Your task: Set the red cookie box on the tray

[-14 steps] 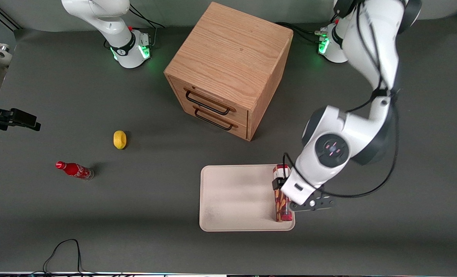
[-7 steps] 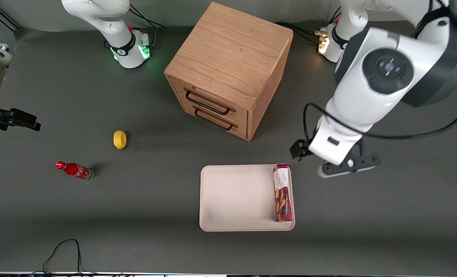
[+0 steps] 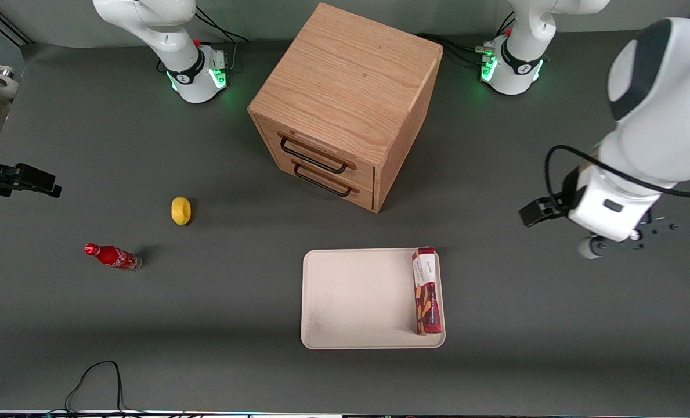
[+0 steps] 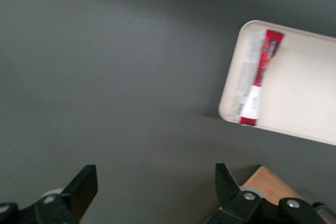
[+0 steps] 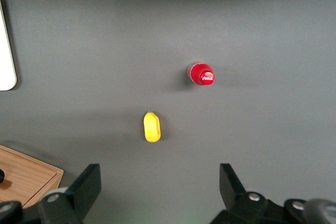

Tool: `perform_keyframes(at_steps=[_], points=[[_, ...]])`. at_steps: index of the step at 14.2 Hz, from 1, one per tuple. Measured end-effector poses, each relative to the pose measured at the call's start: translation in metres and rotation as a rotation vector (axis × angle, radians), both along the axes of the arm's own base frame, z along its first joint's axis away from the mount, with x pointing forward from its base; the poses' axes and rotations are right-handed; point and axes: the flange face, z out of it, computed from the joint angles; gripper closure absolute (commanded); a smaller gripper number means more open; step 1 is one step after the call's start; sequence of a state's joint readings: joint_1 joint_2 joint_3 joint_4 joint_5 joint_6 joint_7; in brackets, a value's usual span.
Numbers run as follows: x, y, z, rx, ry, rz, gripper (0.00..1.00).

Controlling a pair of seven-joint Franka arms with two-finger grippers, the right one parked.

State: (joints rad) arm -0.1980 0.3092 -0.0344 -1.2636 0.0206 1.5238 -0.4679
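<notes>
The red cookie box (image 3: 426, 291) lies flat on the tray (image 3: 356, 302), tight along the rim at the working arm's end. The gripper (image 4: 155, 195) hangs high over bare table (image 3: 524, 325), well apart from the tray, its 2 fingers (image 4: 83, 187) spread wide, holding nothing.

Dark-red cookie box (image 3: 426, 291) with white label patch and brown pictures; cream-white tray (image 3: 356, 302); black-fingered gripper (image 4: 152, 192) over grey table (image 3: 553, 325).
</notes>
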Motion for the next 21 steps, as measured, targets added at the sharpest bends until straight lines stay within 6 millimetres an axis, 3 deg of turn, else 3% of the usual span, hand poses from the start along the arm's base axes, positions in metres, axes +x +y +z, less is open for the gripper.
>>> perform_keyframes(at_steps=[4, 10, 14, 21], points=[[-0.018, 0.058, -0.003, -0.003, -0.008, -0.035, 0.00], [-0.039, 0.117, -0.006, -0.007, -0.065, -0.068, 0.00], [-0.044, 0.123, 0.011, -0.024, -0.104, -0.057, 0.00], [-0.050, 0.125, 0.020, -0.028, -0.060, -0.119, 0.00]])
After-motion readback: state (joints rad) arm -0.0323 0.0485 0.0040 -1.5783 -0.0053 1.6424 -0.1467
